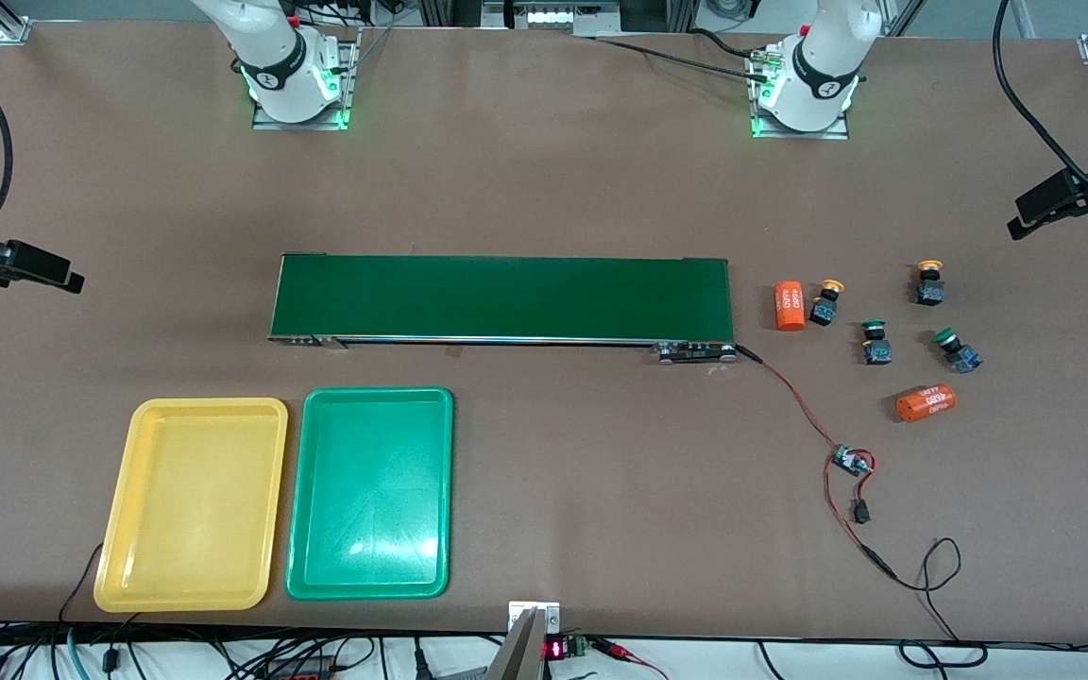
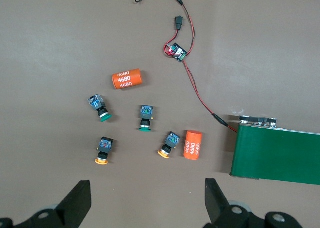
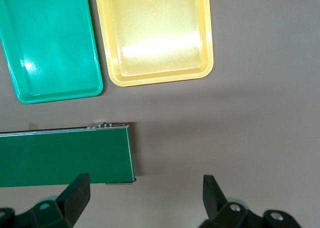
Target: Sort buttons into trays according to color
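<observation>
Left gripper [image 2: 145, 200] and right gripper [image 3: 145, 198] both wide, empty. Buttons [image 2: 145, 117] blocky, round-capped; trays [image 3: 155, 38] glossy plastic.

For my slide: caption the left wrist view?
Open left gripper over four buttons and two orange cylinders.

The left gripper [image 2: 147, 195] hangs over the table just beside the buttons [image 1: 875, 342], four scattered at the left arm's end, off the conveyor belt's [image 1: 503, 297] end. One cylinder [image 1: 790, 306] lies between belt and buttons, close to one; another [image 1: 925, 402] lies nearer the front camera. The right gripper [image 3: 145, 190] hangs beside the belt's other end, the trays [image 1: 369, 401] side by side before it.
</observation>
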You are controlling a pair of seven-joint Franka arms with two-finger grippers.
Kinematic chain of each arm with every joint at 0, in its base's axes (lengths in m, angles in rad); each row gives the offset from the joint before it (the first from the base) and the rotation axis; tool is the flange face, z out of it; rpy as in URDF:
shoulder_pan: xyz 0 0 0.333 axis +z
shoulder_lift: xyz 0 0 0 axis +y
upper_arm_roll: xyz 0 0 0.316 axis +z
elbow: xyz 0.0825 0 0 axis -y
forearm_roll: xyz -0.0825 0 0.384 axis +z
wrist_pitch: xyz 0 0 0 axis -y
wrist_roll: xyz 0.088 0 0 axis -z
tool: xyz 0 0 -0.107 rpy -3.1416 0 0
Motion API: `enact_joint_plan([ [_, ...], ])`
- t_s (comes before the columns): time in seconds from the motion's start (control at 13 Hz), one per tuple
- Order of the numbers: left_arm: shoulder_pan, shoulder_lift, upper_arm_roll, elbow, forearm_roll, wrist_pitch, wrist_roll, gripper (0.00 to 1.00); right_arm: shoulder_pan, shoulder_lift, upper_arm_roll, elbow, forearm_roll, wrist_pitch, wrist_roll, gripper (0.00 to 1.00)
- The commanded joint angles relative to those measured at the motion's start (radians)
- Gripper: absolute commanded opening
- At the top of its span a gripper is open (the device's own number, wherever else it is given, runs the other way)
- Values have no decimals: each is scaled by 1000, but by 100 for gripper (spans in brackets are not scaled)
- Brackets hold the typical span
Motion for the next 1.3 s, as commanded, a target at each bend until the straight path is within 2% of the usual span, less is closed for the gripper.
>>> enact_joint_plan([
  [0.0,-3,-15,-8,7,15,-78,22,100,-6,-4,5,14,-5,-24,-15,100],
  [1.0,-2,-6,-7,7,2,-73,17,100,-5,3,5,13,-4,-49,-13,100],
  [1.23,-15,28,-10,25,11,-55,5,100,-6,3,5,13,-5,-50,-19,100],
])
